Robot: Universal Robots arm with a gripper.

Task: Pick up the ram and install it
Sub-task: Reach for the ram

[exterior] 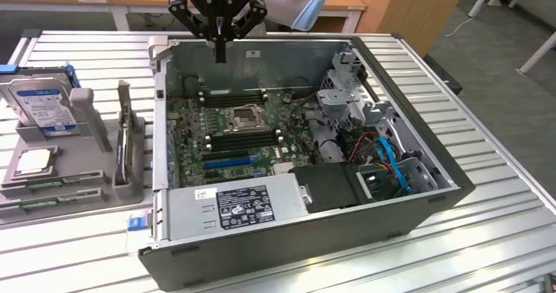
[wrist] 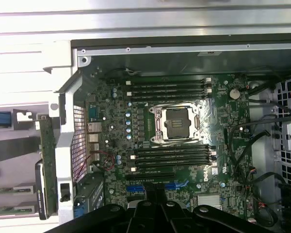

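Table [exterior: 486, 195]: slatted metal top; it carries one open computer case and, at the exterior view's left, one gray parts tray.
Computer case [exterior: 287, 254]: black, lying with its open side up.
Parts tray [exterior: 87, 179]: gray, with recesses and stands; it lies just beside the left wall of the case.
Tray, near part: two flat green ram sticks [exterior: 43, 183], lying one behind the other, each in its own slot.
Case, near part: one silver power supply [exterior: 234, 208] with a black label; to the right of it are some blue cables [exterior: 392, 163].
Tray, middle part: one square silver processor [exterior: 33, 161], flat in its recess; one expansion card, standing on its long edge in a gray stand, just beside the case wall.
Case, middle part: one green motherboard [exterior: 195, 127] with one processor socket [exterior: 246, 118].
Memory slots [wrist: 169, 90]: two groups of four, one group on the near side of the socket and one on the far side; all eight show as bare black slots.
Tray, far part: one hard drive [exterior: 41, 104] with a blue-white label, leaning in its holder.
Case, far right part: one gray metal cage [exterior: 343, 88].
Gripper [exterior: 221, 58]: black, hanging above the far wall of the case; its fingers are pressed together, point down and hold nothing; it is well apart from the ram.
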